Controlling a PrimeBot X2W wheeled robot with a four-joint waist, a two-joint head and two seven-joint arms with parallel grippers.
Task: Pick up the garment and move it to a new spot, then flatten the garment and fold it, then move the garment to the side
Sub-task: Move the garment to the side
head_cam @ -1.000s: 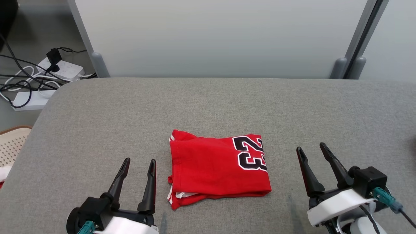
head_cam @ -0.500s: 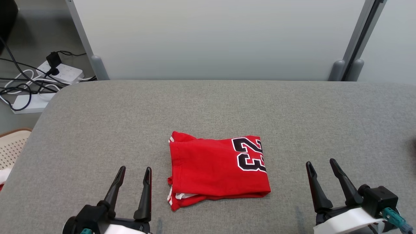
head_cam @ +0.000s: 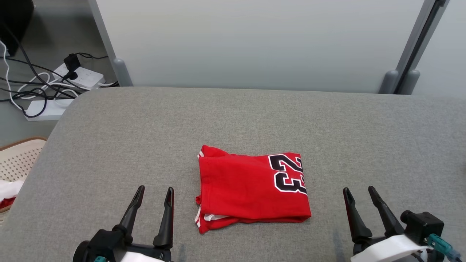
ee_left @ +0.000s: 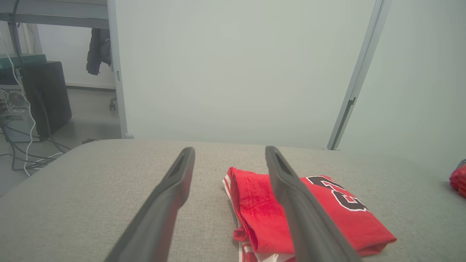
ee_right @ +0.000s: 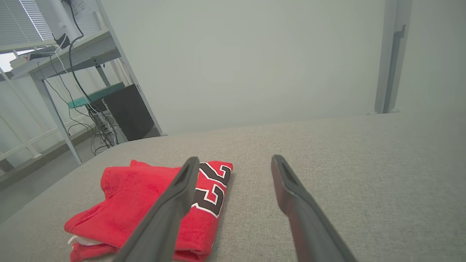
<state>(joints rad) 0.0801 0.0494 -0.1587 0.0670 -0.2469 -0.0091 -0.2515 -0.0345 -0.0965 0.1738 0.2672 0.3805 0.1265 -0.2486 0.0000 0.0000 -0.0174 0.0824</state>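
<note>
- Sprawling across the head view, the grey cloth-covered counter (head_cam: 109, 145) carries the folded red garment (head_cam: 244, 189) near its middle, toward the robot's edge.
- That garment looks light, soft and floppy: a thin jersey stacked in layers, with the black "23" print (head_cam: 290, 174) on its right end. Pinching one layer would likely let the stack slide apart. The better bet is to grip through the full thickness at the two short ends or the near folded edge.
- Over on its side, the left tool (head_cam: 156, 188) hovers just beside the garment's left end, fingers spread wide and empty. The right tool (head_cam: 358, 188) sits further off to the right, equally wide and empty.
- Peeking from the near-left corner is a sliver of white trim (head_cam: 209, 217); how many layers lie beneath can't be told.
- Cut off at the left wrist view's right edge is a red scrap (ee_left: 459, 180), unidentifiable.
</note>
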